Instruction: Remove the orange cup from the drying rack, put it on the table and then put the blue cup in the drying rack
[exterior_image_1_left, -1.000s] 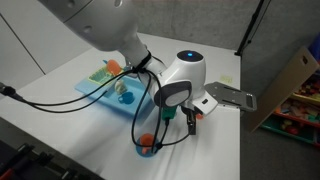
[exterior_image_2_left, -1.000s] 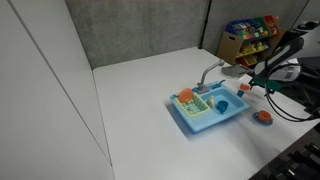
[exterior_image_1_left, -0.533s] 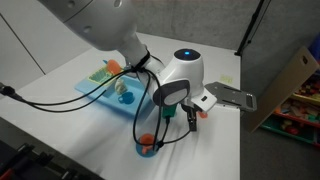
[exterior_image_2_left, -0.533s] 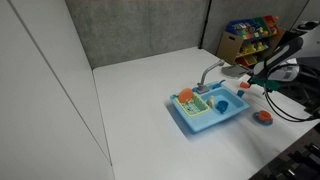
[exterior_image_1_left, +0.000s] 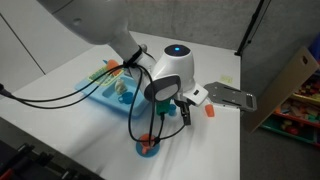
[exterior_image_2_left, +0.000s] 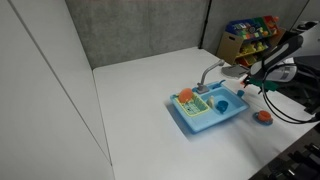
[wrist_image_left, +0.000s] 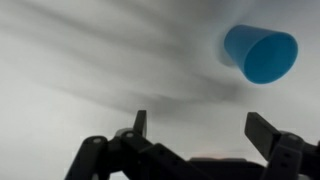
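Since the orange cup (exterior_image_2_left: 263, 117) already stands on the table (exterior_image_2_left: 140, 100), your open item is the blue one. Entries run left to right across an exterior view. First, the drying rack (exterior_image_2_left: 178, 104): left compartment of the blue toy sink unit (exterior_image_2_left: 200, 124), already carrying orange and green pieces, so room for a cup looks tight. Next, the blue cup (exterior_image_2_left: 222, 104): on the table, just outside the unit and not yet in the rack. Next, the gripper (wrist_image_left: 197, 120): hovering right of that cup and raised off the table, jaws spread wide with nothing between them. That stance suits a descent onto the blue cup (wrist_image_left: 260, 53), which shows at upper right in the blurred wrist view. Last, the orange cup: near the table's edge, apart from the unit and likely out of your way.
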